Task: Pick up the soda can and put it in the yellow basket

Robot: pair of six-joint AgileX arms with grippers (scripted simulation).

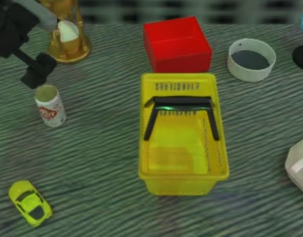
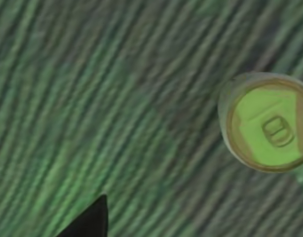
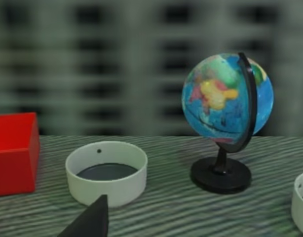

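At the table's left the soda can stands upright and untouched, with the left gripper poised just above and beside it; whether its fingers are spread I cannot tell. The yellow basket in the middle holds nothing, so grasp, carry and drop all remain, while the right arm sits parked off to the right.

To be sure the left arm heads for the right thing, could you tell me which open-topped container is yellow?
The yellow basket in the middle of the table, with black handles; the box behind it is red and the round bowl is white.
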